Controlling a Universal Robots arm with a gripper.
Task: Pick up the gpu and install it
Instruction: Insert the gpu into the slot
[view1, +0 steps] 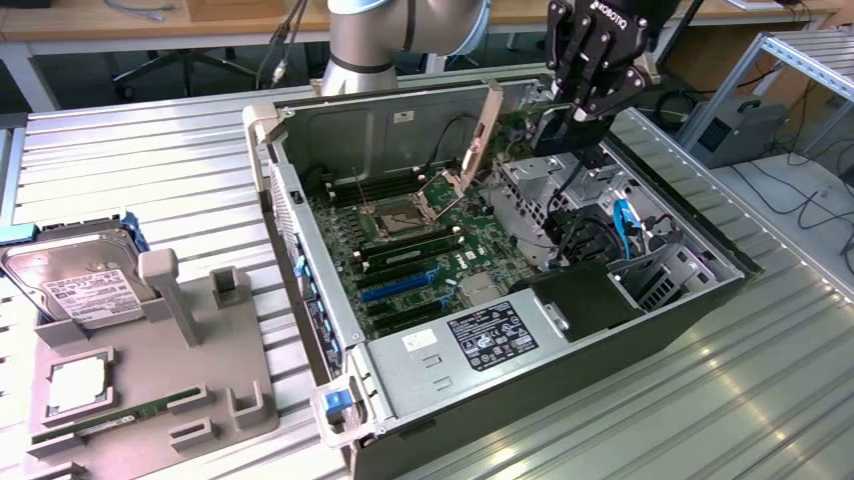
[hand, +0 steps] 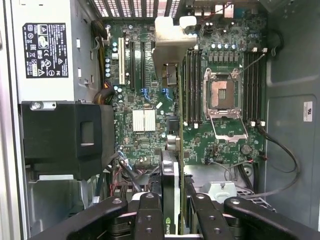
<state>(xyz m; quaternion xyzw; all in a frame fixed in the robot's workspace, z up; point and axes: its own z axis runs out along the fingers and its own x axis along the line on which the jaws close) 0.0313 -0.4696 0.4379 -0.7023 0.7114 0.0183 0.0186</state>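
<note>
Gpu — thin, flat black card with a pale metal bracket at its far end — clamped edge-on between the black gripper fingers, above the green motherboard inside the open case. Nearby: boxy labelled power supply, blue cables, square CPU socket.

Case open on top. Slots ahead of the tool and its clamped card lie unobstructed. A raised metal bracket stands beside them. Power supply, black duct and cables crowd the flanks.

You see a black gpu with a small green mark, green motherboard with blue slots, silver striped table, grey tray.
</note>
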